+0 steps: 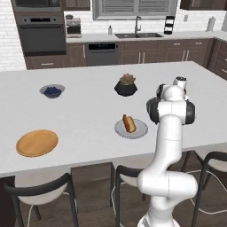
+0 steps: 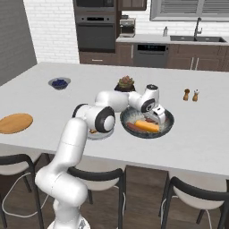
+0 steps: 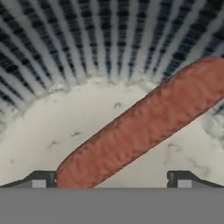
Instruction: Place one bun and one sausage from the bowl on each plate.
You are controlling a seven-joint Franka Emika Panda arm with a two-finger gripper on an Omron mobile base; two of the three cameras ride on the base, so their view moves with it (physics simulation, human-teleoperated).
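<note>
The gripper (image 3: 111, 178) hung low in the bowl (image 2: 166, 126) with fingers (image 3: 41, 178) apart, the sausage (image 3: 144, 124) lying diagonally across the gap and off-centre, so closing risked pinching one end and letting it swing or slip free.

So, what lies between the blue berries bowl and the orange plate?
In the left base view, only bare white counter lies between berry bowl and orange plate.

White brick wall (image 1: 9, 40), dark cabinets (image 1: 146, 51), wall oven (image 1: 41, 33), sink (image 1: 137, 34), black stools (image 1: 42, 195).
</note>
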